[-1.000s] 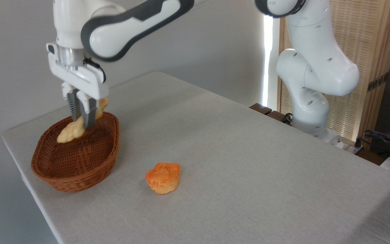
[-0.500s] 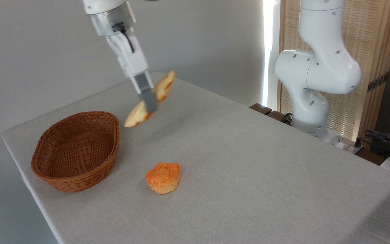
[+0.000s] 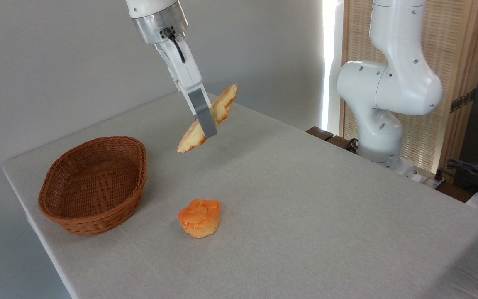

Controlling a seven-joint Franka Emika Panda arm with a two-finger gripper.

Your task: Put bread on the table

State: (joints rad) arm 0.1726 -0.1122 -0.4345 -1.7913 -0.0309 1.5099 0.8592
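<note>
The gripper is opening on the bread, the braided loaf still between the fingers about its middle and tilted in the air, upper end to the right. Below it the table lies bare. The basket sits down to its left near the table's left edge; the bun sits well below, toward the front.

Grey-beige clothed table, wicker basket left, orange bun nearby
</note>
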